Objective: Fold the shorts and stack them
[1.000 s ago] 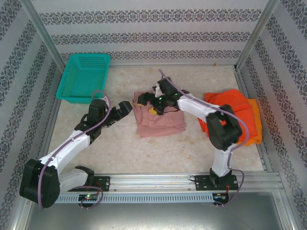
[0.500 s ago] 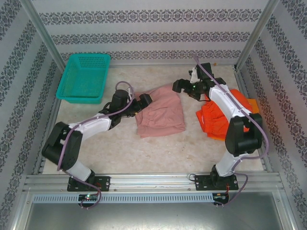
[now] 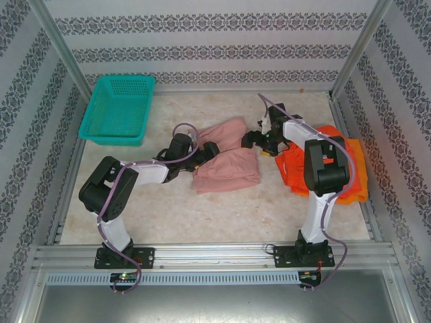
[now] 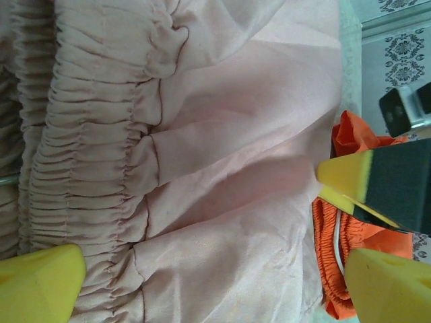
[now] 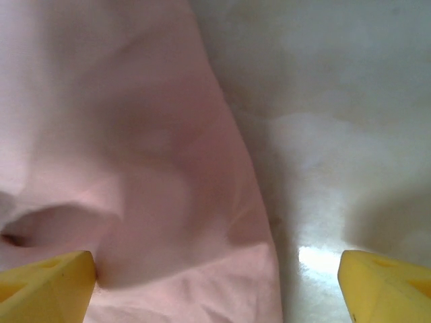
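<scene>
Left gripper (image 3: pixel 209 149) at pink shorts (image 3: pixel 229 167); basket (image 3: pixel 111 138) apart.

Light was bright and even from above, shadows soft. The right wrist view was blurred, with glare on the table (image 5: pixel 316 259); the left showed the pink shorts (image 4: pixel 222 188) sharply.

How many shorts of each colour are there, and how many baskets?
Pink shorts: 1
Red-orange shorts: 1
Yellow-orange shorts: 1
Teal basket: 1
Total: 4
</scene>
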